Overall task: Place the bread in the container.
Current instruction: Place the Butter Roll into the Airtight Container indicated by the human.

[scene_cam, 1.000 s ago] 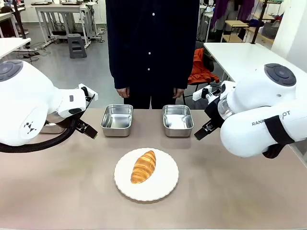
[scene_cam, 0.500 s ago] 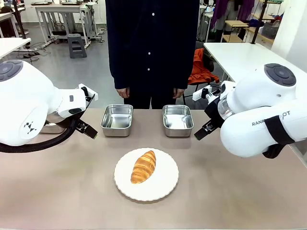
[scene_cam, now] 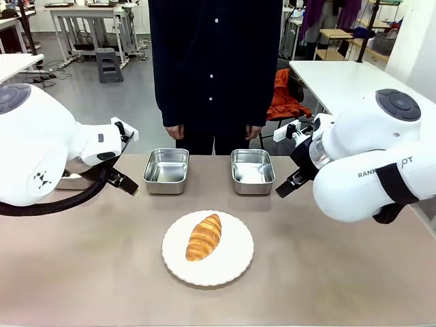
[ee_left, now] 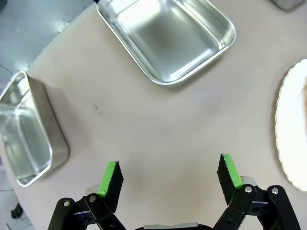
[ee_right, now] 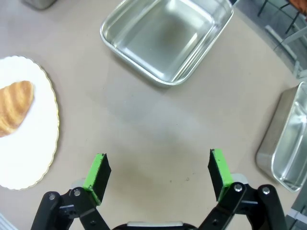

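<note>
The bread (scene_cam: 204, 237), a golden-brown ridged roll, lies on a round white plate (scene_cam: 238, 262) at the table's near middle. Behind it stand two empty steel containers, one at left (scene_cam: 166, 170) and one at right (scene_cam: 252, 170). My left gripper (ee_left: 170, 165) hovers open over bare table, with a container (ee_left: 211, 52) ahead of it and the plate's rim (ee_left: 288, 124) to its right. My right gripper (ee_right: 156, 167) is also open above bare table, with a container (ee_right: 144, 57) ahead of it and the bread (ee_right: 14, 108) on the plate (ee_right: 29, 153) to its left.
A person in dark clothes stands at the far edge, hands (scene_cam: 176, 131) hanging by the sides. Another steel container (ee_left: 24, 134) sits at the left end of the table, and one more (ee_right: 288, 143) at the right end. My two bulky arms flank the plate.
</note>
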`<action>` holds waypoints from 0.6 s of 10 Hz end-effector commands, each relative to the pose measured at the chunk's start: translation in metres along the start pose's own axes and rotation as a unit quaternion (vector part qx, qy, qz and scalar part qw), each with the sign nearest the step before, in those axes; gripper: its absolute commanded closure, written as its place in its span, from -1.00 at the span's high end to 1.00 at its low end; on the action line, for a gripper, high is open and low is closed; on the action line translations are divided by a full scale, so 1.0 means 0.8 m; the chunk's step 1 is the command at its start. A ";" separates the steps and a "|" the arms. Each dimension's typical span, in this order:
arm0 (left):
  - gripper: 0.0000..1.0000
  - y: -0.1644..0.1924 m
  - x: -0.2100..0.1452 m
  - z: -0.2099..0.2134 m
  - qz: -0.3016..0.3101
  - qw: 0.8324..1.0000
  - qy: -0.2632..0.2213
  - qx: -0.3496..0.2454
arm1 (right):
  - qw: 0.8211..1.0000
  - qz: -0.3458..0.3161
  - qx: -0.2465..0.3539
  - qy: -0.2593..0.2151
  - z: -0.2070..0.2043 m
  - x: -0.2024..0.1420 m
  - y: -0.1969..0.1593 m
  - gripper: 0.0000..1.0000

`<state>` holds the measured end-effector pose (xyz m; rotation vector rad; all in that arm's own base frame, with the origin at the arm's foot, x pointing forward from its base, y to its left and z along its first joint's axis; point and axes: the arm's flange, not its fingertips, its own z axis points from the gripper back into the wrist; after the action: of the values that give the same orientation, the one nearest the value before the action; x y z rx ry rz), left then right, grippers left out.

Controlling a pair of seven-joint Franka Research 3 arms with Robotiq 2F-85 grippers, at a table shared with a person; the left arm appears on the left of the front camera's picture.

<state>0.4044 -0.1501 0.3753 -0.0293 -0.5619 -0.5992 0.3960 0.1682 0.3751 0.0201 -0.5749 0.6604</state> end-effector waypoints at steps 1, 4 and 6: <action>1.00 0.034 0.013 0.045 0.006 0.999 -0.030 -0.022 | 1.000 0.008 0.001 -0.016 0.035 0.034 -0.023 1.00; 1.00 0.097 0.028 0.101 -0.009 0.996 -0.028 -0.089 | 0.999 -0.008 0.025 -0.028 0.095 0.063 -0.094 1.00; 1.00 0.156 0.014 0.125 -0.043 0.986 -0.034 -0.157 | 0.997 -0.005 0.066 -0.045 0.138 0.041 -0.174 1.00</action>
<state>0.4172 -0.0598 0.4843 -0.2727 -0.5715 -0.7064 0.4377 0.0904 0.5007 0.1072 -0.6369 0.6390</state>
